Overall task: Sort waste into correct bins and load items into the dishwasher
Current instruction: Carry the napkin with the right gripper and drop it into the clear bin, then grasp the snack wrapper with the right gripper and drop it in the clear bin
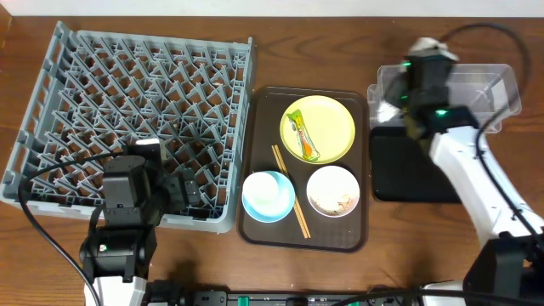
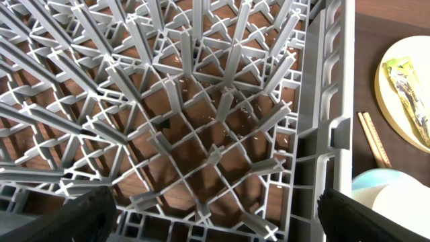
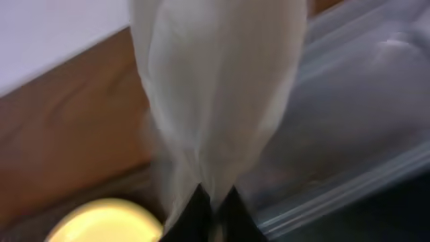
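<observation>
Crumpled white paper (image 3: 215,87) is filling the middle of the right wrist view, and I am watching the right claw (image 3: 211,214) pinching its lower end between dark fingertips at the bottom of the frame. Behind the paper, the clear tub (image 3: 363,134) is showing on the right, and the pale-yellow plate (image 3: 101,225) is peeking in at the lower left.

From overhead, the right arm is reaching into the upper right of the frame, over the tub's left end, with the black tray (image 1: 404,166) lying just below the tub. At centre, the brown serving tray (image 1: 265,115) is sitting on the table (image 1: 340,34). It is carrying the plate with the yellow-green wrapper (image 1: 302,136) lying on it, the light-blue bowl (image 1: 268,195), and the white bowl (image 1: 327,180) holding the beige crumbs (image 1: 340,202). The chopsticks (image 1: 291,191) are lying slantwise between the two bowls.

At upper left, the grey dish rack (image 1: 127,110) is taking up the most room. The left claw (image 2: 215,218) is hanging over its lower-right corner with both fingers spread wide, one at each bottom corner of the left wrist view.
</observation>
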Controlling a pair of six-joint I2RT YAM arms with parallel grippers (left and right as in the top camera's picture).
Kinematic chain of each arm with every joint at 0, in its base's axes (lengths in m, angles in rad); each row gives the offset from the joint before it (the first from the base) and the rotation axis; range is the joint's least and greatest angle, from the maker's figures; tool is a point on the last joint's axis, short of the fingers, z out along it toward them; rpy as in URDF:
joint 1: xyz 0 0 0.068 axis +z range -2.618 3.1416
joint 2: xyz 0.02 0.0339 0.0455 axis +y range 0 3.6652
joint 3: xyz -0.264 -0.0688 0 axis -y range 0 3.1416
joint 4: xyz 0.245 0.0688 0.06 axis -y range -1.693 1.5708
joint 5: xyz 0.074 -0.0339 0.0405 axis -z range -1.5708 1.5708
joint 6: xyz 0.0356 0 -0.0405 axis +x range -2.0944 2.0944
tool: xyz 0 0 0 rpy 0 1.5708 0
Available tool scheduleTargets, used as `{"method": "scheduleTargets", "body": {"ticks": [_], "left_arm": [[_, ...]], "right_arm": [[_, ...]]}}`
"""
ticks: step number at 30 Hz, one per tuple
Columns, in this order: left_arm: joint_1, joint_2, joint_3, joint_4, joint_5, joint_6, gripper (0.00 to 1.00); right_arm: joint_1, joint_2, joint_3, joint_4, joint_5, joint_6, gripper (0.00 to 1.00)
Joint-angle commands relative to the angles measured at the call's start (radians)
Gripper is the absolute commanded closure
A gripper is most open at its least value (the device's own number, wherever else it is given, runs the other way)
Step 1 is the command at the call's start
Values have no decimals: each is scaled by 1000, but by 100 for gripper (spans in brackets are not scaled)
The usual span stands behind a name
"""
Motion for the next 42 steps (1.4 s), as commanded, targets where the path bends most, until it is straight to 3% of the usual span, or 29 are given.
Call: {"method": "scheduleTargets", "body": {"ticks": [1,2,3,7,15,20,34,36,38,40,42], "left_arm": [[-3,-1,26,3,-2,6,1],[-3,-1,26,3,-2,6,1],[-3,-1,26,3,-2,6,1],[-3,-1,26,3,-2,6,1],[-3,-1,26,3,-2,6,1],[-3,-1,26,3,-2,6,1],[-3,-1,26,2,-2,6,1],[-3,-1,26,2,-2,6,1],[-3,-1,26,2,-2,6,1],[-3,-1,26,2,-2,6,1],[-3,-1,26,2,-2,6,1]], "right_arm": [[-79,24,2,61,-11,160,60],[-97,28,2,111,-76,112,50],[-109,28,2,159,-162,34,47],[-85,23,2,226,-438,-156,45],[138,35,2,54,-466,-416,43],[261,98,1,-8,-325,-459,39],[378,352,1,98,-395,-458,33],[380,375,1,102,-388,-457,38],[380,390,1,91,-355,-426,50],[380,395,1,82,-310,-395,72],[376,385,5,84,-298,-378,85]]}}
